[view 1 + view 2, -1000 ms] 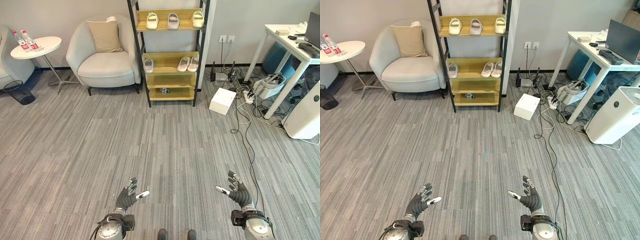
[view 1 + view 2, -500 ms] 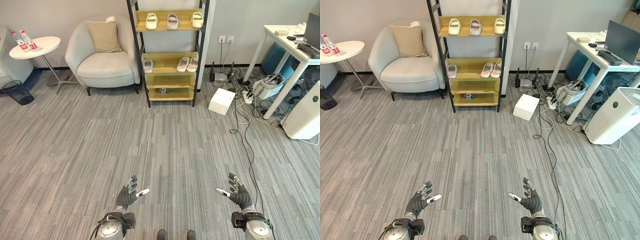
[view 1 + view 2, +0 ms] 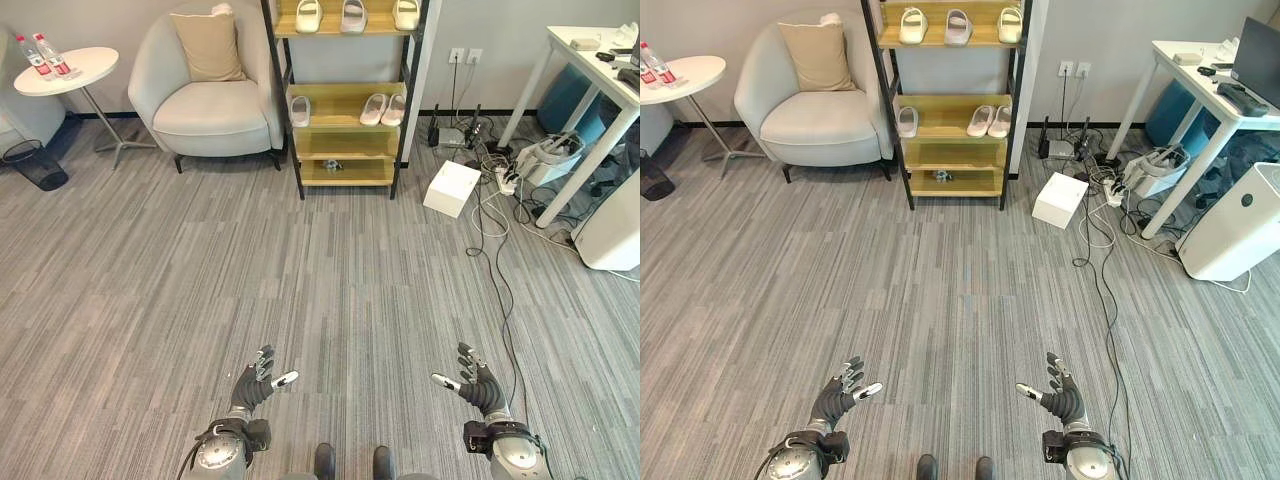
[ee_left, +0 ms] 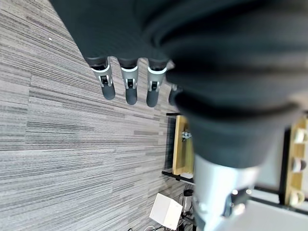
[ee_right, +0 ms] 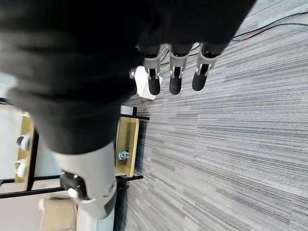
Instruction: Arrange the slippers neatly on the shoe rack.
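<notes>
A black-framed shoe rack with wooden shelves stands against the far wall. On its top shelf lie three pale slippers side by side. The middle shelf holds one white slipper at the left and a pair at the right. A small dark object sits on the lowest shelf. My left hand and right hand hover well above the carpet, far from the rack, both open with straight fingers and holding nothing.
A grey armchair with a tan cushion stands left of the rack, beside a round white side table with bottles. A white box, tangled cables, a white desk and a white appliance sit to the right.
The whole picture has shifted: the rack and furniture now sit higher and slightly nearer, so the camera has moved. Both hands stay open in the same pose.
</notes>
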Motion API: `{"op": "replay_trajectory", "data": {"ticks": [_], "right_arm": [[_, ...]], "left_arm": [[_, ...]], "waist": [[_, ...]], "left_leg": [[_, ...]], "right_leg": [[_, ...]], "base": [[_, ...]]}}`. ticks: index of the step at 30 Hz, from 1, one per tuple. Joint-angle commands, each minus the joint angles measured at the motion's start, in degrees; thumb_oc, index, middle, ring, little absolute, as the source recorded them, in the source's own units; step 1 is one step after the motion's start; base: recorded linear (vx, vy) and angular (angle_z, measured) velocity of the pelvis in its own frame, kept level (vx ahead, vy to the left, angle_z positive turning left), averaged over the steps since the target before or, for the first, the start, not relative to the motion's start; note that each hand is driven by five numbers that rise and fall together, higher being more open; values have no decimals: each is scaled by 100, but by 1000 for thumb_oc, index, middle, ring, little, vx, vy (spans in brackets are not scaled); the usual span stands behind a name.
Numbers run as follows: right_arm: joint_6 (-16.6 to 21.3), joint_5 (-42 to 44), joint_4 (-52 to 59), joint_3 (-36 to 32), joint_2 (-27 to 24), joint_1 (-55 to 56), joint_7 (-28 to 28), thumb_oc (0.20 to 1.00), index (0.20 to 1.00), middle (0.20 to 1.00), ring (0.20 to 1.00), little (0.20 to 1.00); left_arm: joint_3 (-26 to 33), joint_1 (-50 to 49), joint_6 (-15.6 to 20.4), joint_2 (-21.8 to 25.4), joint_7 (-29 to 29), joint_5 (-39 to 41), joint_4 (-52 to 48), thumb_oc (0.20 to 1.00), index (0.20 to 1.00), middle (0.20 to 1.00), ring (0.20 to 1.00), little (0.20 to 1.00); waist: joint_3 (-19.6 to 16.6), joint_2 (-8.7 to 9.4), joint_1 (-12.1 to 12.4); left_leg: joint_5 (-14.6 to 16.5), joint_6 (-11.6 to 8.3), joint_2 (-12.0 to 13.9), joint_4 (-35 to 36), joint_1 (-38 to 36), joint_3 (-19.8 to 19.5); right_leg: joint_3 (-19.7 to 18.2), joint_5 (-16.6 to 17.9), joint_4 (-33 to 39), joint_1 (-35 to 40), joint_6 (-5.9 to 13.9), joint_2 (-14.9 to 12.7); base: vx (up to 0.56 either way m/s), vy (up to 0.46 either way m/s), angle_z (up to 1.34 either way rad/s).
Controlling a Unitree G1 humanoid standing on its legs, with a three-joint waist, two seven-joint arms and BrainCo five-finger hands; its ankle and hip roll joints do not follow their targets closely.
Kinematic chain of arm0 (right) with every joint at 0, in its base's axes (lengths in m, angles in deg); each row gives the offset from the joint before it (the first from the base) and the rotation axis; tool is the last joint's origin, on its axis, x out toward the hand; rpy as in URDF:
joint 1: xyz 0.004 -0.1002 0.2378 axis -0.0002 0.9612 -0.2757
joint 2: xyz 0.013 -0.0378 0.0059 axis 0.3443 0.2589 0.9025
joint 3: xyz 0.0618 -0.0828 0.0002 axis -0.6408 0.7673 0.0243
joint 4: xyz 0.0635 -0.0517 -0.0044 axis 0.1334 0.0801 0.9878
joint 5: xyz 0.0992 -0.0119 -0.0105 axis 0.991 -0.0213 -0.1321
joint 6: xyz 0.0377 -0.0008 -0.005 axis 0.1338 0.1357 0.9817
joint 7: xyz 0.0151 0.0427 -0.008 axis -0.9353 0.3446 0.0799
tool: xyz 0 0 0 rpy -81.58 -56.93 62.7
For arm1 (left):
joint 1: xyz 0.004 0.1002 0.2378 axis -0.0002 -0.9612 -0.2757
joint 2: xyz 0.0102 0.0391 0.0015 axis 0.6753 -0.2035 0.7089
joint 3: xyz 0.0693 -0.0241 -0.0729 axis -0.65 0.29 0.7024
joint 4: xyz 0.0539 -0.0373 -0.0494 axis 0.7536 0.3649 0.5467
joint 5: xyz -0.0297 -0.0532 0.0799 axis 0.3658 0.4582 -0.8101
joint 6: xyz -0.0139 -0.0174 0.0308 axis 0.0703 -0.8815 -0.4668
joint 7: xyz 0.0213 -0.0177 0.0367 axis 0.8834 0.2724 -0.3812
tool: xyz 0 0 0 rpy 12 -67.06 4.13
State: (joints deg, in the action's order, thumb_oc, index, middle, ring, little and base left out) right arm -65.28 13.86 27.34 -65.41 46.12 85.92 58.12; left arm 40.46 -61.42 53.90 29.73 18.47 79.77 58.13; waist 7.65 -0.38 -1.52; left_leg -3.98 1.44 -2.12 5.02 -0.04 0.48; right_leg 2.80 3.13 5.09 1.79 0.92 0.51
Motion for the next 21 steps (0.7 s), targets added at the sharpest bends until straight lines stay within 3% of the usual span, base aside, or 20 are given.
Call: {"op": "replay_trajectory", "data": {"ticks": [1,2,3,4,6,8,11,12,13,15,19,21], "right_arm": [[226,-155,285,-149,-164,-266,41,1000,1000,1000,1000,1000],[213,-234,294,-187,-217,-283,59,1000,1000,1000,1000,1000],[206,-385,243,-275,-288,-363,35,1000,1000,1000,1000,1000],[206,-385,242,-275,-287,-365,35,1000,1000,1000,1000,1000],[186,-450,241,-367,-286,-377,19,1000,1000,1000,1000,1000],[188,-427,264,-393,-285,-367,27,1000,1000,1000,1000,1000],[178,-365,295,-407,-309,-402,54,1000,1000,1000,1000,1000],[178,-365,295,-407,-309,-402,54,1000,1000,1000,1000,1000],[168,-389,295,-386,-327,-428,42,1000,1000,1000,1000,1000],[171,-448,303,-400,-364,-444,38,1000,1000,1000,1000,1000],[228,-484,345,-449,-378,-336,64,1000,1000,1000,1000,1000],[264,-443,326,-438,-436,-285,153,1000,1000,1000,1000,1000]], "left_arm": [[366,257,303,202,9,-231,-190,1000,1000,1000,1000,1000],[466,183,302,262,37,-283,-260,1000,1000,1000,1000,1000],[609,127,319,371,48,-356,-277,1000,1000,1000,1000,1000],[609,129,320,372,48,-356,-276,1000,1000,1000,1000,1000],[671,174,316,429,50,-476,-222,1000,1000,1000,1000,1000],[674,206,328,442,47,-508,-212,1000,1000,1000,1000,1000],[668,254,364,458,62,-480,-279,1000,1000,1000,1000,1000],[668,254,364,458,62,-480,-279,1000,1000,1000,1000,1000],[650,321,390,427,45,-479,-306,1000,1000,1000,1000,1000],[616,401,421,413,66,-531,-357,1000,1000,1000,1000,1000],[599,432,467,372,130,-547,-438,1000,1000,1000,1000,1000],[566,426,469,265,118,-520,-409,1000,1000,1000,1000,1000]], "waist": [[220,133,-3],[237,134,25],[348,71,85],[336,77,92],[490,27,26],[527,9,14],[587,-29,7],[591,-30,7],[623,14,31],[622,63,26],[569,112,-4],[435,86,-72]], "left_leg": [[1122,-19,-44,-2,-475,1],[1152,43,-75,-2,-450,4],[1199,169,-88,-8,-423,43],[1199,171,-95,-12,-405,50],[1250,234,-110,-24,-490,19],[1270,227,-108,-2,-562,14],[1342,162,-60,-2,-693,85],[1343,162,-58,-2,-697,85],[1394,83,-47,-2,-794,235],[1452,28,-51,-2,-891,311],[1601,-40,-23,-2,-1123,315],[1559,-190,157,-334,-1186,311]], "right_leg": [[-76,-876,-9,426,399,-174],[-102,-882,-98,369,429,-199],[-32,-1067,-1199,-171,588,-246],[-42,-1097,-1259,-217,590,-253],[-7,-939,-2502,-857,772,-326],[-26,-926,-2579,-995,745,-323],[82,-778,-1588,-1026,643,-239],[83,-774,-1580,-1018,643,-237],[218,-493,-567,-1152,731,-153],[356,-352,-146,-1178,809,-117],[484,-257,-10,-983,730,-113],[359,-270,-10,-738,543,1]], "base": [[130,155,-7],[142,304,-8],[103,265,-20],[69,247,-30],[85,140,-36],[96,56,-20],[131,-17,8],[261,-124,-8],[196,-106,-11],[277,-167,-22],[353,-215,-2],[420,-283,23]]}}
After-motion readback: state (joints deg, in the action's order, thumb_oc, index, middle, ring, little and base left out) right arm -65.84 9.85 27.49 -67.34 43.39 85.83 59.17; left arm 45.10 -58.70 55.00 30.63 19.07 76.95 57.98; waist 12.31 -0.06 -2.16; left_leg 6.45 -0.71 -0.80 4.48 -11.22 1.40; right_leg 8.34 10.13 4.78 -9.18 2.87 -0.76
